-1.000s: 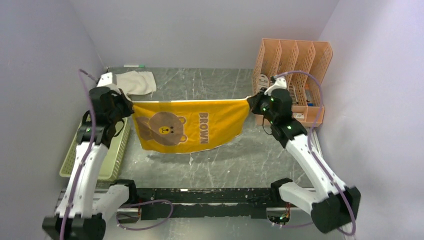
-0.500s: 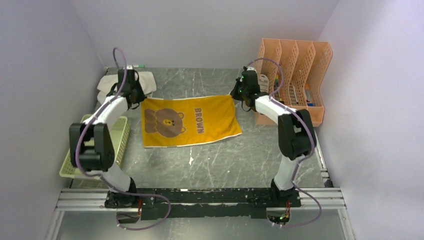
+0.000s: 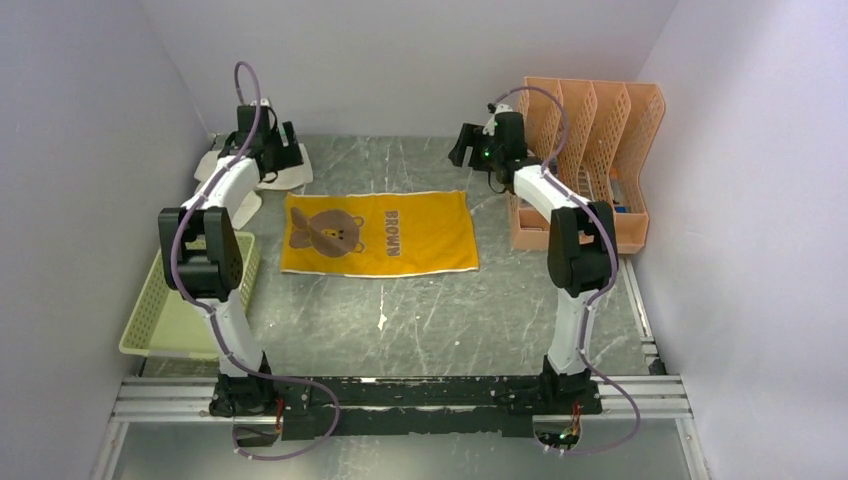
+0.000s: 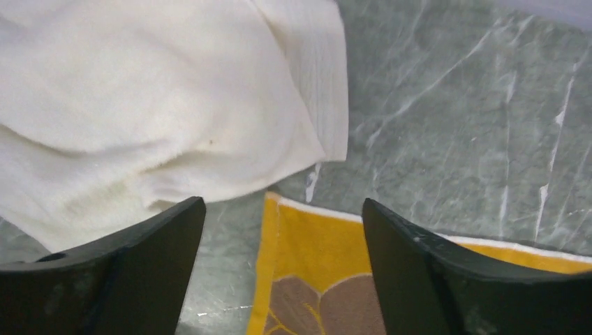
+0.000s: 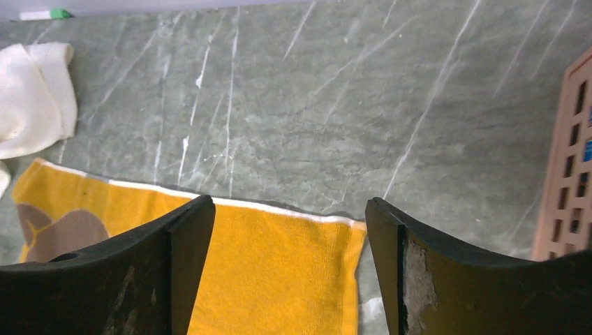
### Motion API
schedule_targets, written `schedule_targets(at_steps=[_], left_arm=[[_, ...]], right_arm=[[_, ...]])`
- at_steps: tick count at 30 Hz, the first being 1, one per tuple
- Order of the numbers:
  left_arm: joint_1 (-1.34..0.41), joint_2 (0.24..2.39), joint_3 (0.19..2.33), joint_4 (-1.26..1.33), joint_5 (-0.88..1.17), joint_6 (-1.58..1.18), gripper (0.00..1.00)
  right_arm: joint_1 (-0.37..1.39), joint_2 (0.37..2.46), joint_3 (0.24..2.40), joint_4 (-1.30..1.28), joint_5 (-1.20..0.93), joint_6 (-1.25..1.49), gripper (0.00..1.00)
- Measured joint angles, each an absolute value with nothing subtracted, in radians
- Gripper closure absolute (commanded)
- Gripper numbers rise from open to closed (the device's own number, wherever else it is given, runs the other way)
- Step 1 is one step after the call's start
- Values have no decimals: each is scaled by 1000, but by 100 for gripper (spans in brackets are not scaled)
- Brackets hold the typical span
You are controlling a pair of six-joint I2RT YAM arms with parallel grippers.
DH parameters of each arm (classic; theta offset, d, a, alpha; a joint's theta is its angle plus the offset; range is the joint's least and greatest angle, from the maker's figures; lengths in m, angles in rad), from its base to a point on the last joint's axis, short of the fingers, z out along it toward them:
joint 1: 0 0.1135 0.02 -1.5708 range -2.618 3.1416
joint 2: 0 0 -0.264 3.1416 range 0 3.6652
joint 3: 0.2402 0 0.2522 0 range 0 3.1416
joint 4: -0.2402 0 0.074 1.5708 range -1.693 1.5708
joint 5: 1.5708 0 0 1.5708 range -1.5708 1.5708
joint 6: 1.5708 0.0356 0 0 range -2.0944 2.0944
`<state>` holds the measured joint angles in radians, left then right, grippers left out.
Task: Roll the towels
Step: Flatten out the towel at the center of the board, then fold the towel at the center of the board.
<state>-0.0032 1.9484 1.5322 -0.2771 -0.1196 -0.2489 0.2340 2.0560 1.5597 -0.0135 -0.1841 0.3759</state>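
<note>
- Mustard-yellow towel point(image 3: 378, 233) with the brown bear print lies spread flat in the middle of the table, long edges running left to right. No part of it is rolled yet.
- Cream-white towel point(image 4: 139, 91) sits crumpled at the far left. One of its corners is just beside the yellow towel's far-left corner, apparently not overlapping it.
- Left gripper point(image 4: 283, 209) hangs released and empty over that far-left corner. Right gripper point(image 5: 290, 202) is likewise spread wide, holding nothing, above the far-right corner.
- Fingers descending on the left could pinch cream cloth together with the yellow corner, since the two lie so close, and drag both into one roll.
- Uneven bites at the two corners would likely skew the roll into a cone.
- On the smooth marbled table point(image 3: 450, 320) the soft cloth may slide instead of curling over.
- The right arm works close to the orange file rack point(image 3: 590, 120), so a wide elbow swing could knock it.
- The green mesh basket point(image 3: 150, 320), near left, is well apart and looks harmless.
</note>
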Motion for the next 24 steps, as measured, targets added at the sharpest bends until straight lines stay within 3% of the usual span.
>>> schedule_targets(at_steps=[4,6,7,8,15,24], left_arm=[[-2,1897,1565,-296,-95,-241,5],[-2,1828,1522,-292,-51,-245,13],[-3,1782,1482,-285,-19,-252,18],[-7,1726,1419,-262,20,-263,22],[-20,1556,994,-155,224,-410,42],[-22,1450,769,-160,231,-535,44]], right_arm=[[222,1977,1530,-13,-206,362,39],[223,1881,1431,25,-239,376,74],[226,1845,1391,40,-254,381,86],[230,1808,1345,66,-276,392,92],[263,1771,1097,189,-407,486,100],[282,1760,903,265,-456,556,100]])
